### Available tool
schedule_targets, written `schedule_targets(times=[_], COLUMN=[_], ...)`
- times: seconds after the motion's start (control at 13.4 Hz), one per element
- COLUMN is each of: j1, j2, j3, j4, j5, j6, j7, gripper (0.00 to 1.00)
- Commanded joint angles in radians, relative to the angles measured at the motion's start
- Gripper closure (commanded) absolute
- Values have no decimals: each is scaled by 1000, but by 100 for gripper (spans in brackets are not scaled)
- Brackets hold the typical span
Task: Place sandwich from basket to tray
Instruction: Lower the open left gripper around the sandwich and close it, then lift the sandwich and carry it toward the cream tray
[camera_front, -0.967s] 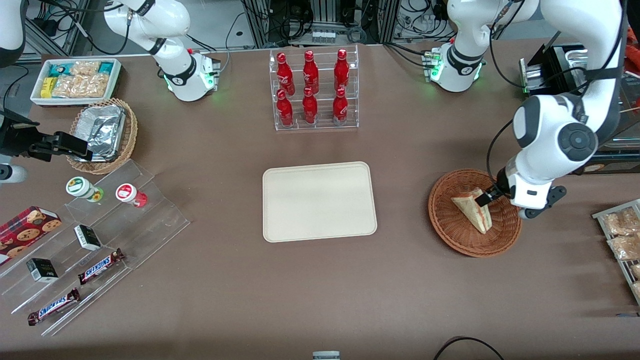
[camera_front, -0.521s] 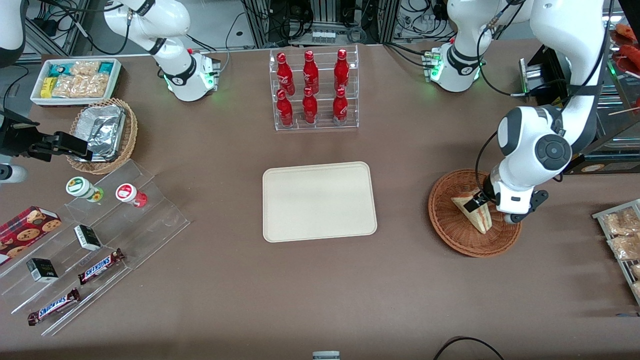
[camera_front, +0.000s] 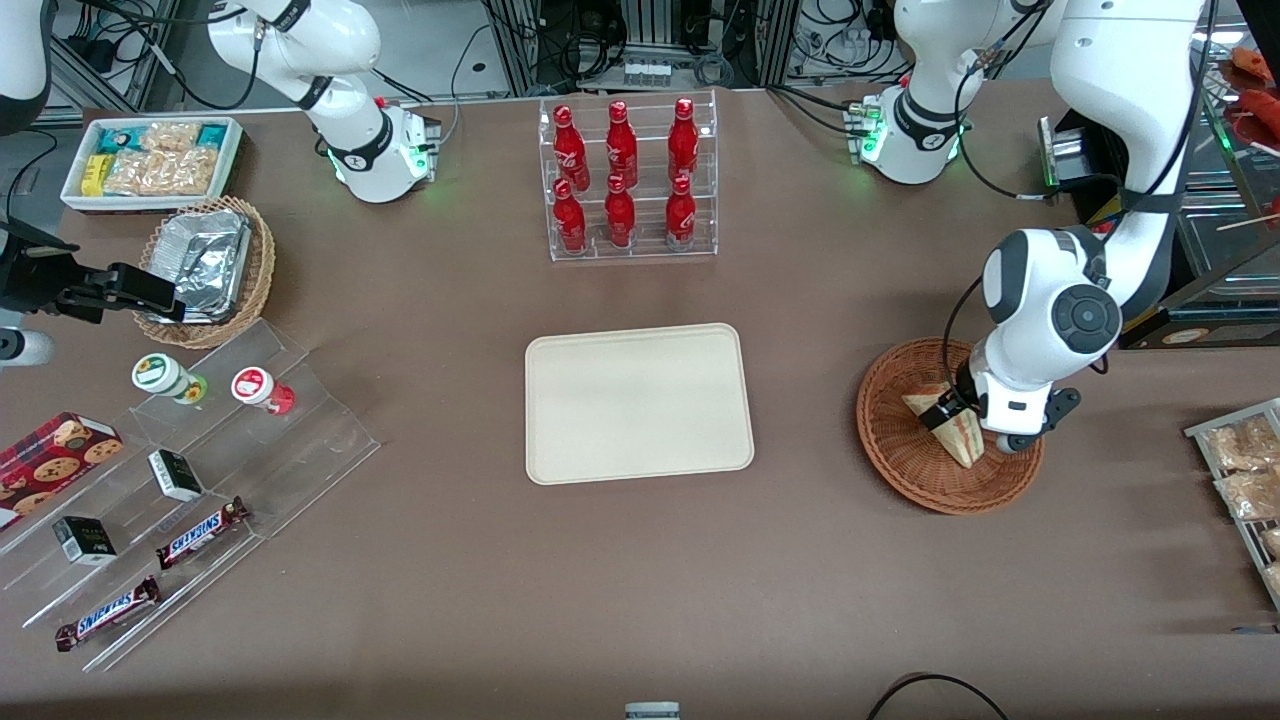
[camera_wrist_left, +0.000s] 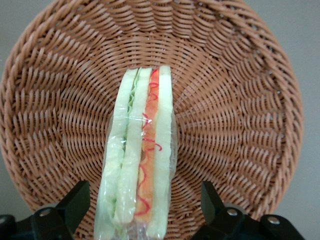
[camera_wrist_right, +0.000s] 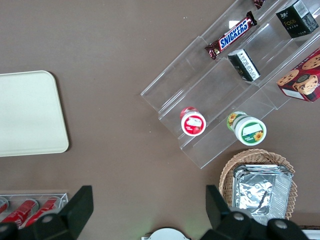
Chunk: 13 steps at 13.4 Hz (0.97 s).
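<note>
Left wrist view: jaws (camera_wrist_left: 141, 207) wide astride sandwich (camera_wrist_left: 140, 160) in basket (camera_wrist_left: 235, 110)

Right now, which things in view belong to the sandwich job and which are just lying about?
In the job: sandwich, in the basket; tray, bare; gripper, open, fingers either side of the sandwich.

Lying about: cola bottles in a rack; foil containers; snack bin; Snickers bars; cookie box; two cups.

6 bottles (camera_front: 620, 180), 2 Snickers (camera_front: 200, 533).
</note>
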Motion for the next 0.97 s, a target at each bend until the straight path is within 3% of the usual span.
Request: schedule_targets(times=[0.0, 0.07, 0.3, 0.6, 0.89], j1=[-4, -4, -6, -27, -119], j2=[-6, -9, -51, -68, -57], j3=[8, 8, 10, -13, -24], j4=[-24, -30, -14, 119, 219], j5=[-6, -3, 2, 8, 9], j6=[25, 20, -79, -273, -350], j7=[-5, 4, 76, 89, 164], gripper=[81, 100, 100, 100, 100])
